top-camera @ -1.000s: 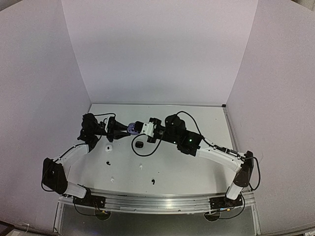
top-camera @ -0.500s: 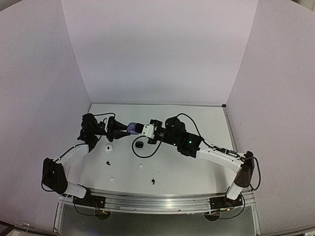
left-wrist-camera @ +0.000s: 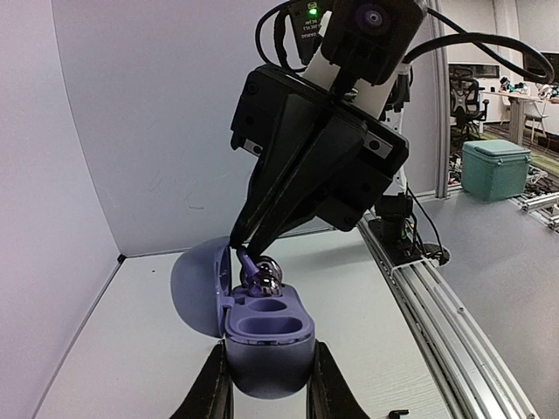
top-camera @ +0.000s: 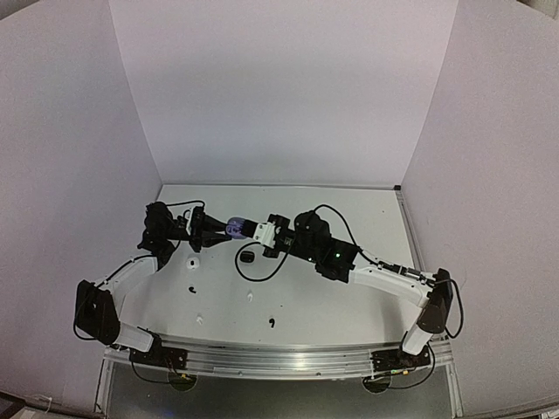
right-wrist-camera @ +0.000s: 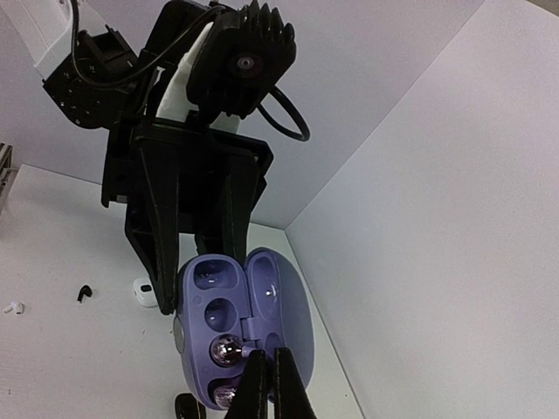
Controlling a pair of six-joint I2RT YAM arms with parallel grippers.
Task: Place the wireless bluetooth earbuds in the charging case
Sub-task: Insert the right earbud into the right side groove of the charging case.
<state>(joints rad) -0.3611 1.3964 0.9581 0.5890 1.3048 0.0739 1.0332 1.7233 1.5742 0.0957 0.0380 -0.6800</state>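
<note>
1. The silvery earbud [left-wrist-camera: 265, 278] sits at the far end of the base of the open purple charging case [left-wrist-camera: 266, 345], touching it at a socket. I can't tell whether it is fully seated.
2. The two nearer sockets in the left wrist view look empty. The lid [left-wrist-camera: 199, 288] is swung open to the left.
3. My right gripper [right-wrist-camera: 266, 371] comes down from above with its fingertips pressed together right at the bud. I can't tell whether anything is pinched between them.
4. My left gripper [left-wrist-camera: 266, 393] pinches the case base from both sides and holds it up off the table [top-camera: 349, 209], sockets facing up.
5. In the top view the two grippers meet tip to tip over the far-left part of the table, with the case between them.
6. A black case [top-camera: 247, 256] lies on the table just below the right gripper, and a white case [top-camera: 193, 262] lies to its left.
7. Loose buds lie nearer my bases: a white one [top-camera: 251, 297], another white [top-camera: 199, 319] and a black one [top-camera: 272, 323]. They are well apart from each other.
8. A small dark bit [top-camera: 189, 289] lies below the white case, too small to tell what it is.
</note>
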